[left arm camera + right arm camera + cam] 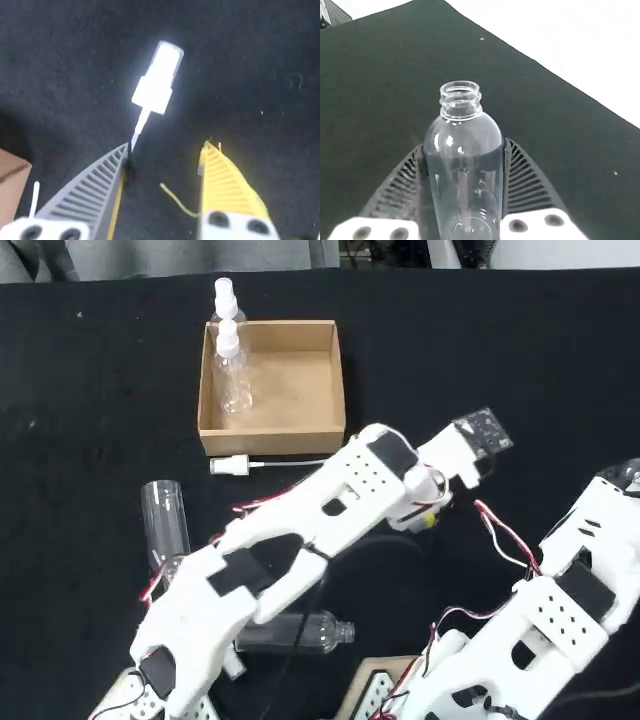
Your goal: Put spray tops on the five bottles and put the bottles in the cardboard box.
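Observation:
My left gripper [165,150] hovers open over the black cloth. A white spray top [157,80] lies just past its fingertips, and the thin tube touches the grey finger [100,185]. My right gripper [465,147] is shut on a clear bottle [462,150] with a bare, open neck. The cardboard box [325,380] holds two bottles with spray tops [232,370]. One of them [226,300] stands in the back left corner of the box. A loose spray top [232,465] lies in front of the box. Two open bottles [165,520] [305,632] lie near the left arm [330,510].
The right arm [560,610] stretches along the lower right toward the table's right edge. A corner of the box [10,180] sits close beside my left gripper. A tan base plate [375,685] lies at the front edge. Open black cloth spreads on the far right.

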